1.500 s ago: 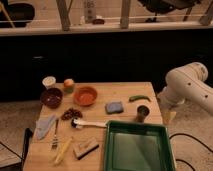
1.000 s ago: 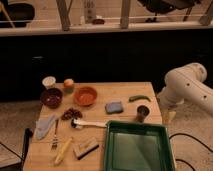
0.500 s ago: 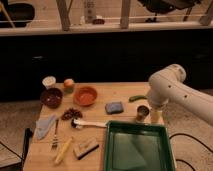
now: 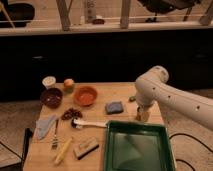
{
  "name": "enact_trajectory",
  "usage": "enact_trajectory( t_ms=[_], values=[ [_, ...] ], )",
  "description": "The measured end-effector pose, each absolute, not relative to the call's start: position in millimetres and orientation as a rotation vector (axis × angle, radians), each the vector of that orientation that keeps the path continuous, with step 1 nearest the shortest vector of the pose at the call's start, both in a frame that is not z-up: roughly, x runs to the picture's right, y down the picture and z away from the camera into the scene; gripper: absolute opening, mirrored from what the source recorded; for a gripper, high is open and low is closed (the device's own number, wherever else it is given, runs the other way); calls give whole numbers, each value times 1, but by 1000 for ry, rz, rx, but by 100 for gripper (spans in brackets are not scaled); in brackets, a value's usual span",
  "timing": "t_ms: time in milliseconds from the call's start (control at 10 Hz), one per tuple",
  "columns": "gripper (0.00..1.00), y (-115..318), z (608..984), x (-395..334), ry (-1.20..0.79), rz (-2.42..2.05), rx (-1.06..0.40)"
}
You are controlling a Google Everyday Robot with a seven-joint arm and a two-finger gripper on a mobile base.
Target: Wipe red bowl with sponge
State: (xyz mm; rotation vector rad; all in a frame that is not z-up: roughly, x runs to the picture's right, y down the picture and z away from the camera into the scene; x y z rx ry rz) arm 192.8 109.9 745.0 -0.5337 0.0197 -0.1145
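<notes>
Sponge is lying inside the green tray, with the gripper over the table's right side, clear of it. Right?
No. The camera view shows the sponge on the table itself, outside the green tray, near the red bowl. The gripper is over the table's right side, clear of it.

Warm, yellowish light falls from above on the wooden table (image 4: pixel 122 94), the brightest patch in view. The white arm (image 4: pixel 170 95) catches it along its top and turns grey underneath. The gripper (image 4: pixel 143 114) hangs at the table's right edge, just behind the green tray (image 4: pixel 135 124), in soft shade under the arm. Behind the table the wall (image 4: pixel 100 55) is nearly black. Shadows on the table are faint and short.
</notes>
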Motion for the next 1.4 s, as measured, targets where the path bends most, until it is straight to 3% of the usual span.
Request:
enact_trajectory(
  t_ms=[1400],
  values=[
    [80,105,809,125,-54,-260,-501]
  ],
)
